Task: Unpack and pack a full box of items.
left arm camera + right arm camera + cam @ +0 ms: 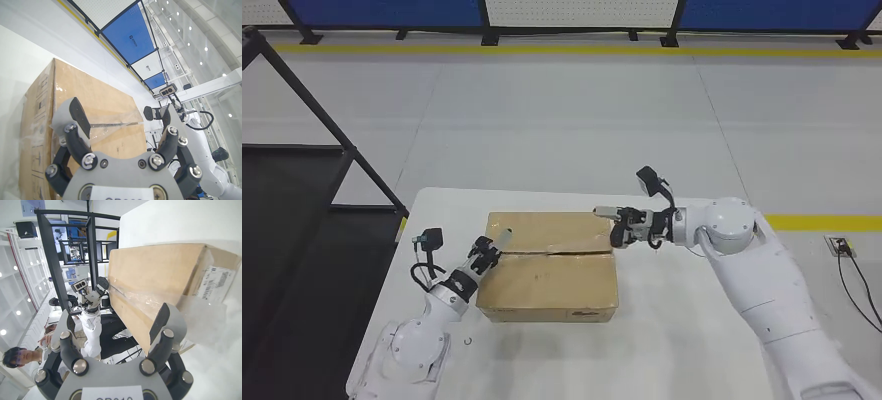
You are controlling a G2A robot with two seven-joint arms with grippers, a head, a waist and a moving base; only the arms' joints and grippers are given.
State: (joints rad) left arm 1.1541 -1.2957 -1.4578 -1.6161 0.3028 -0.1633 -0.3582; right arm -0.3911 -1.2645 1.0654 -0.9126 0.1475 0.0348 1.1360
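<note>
A brown cardboard box (552,264) sits closed on the white table (692,340), its top flaps sealed along the middle seam with clear tape (113,124). My left gripper (492,243) is open at the box's left end, level with the top edge, one finger (79,115) over the taped seam. My right gripper (610,216) is open at the box's far right corner, one finger (160,321) against the end of the box (151,275). Nothing is held by either. A white shipping label (217,281) is stuck on the right end face.
A black metal frame (312,120) stands off the table's left side. A small dark ring-like bit (469,343) lies on the table near the left arm. The table right of and in front of the box is bare white surface.
</note>
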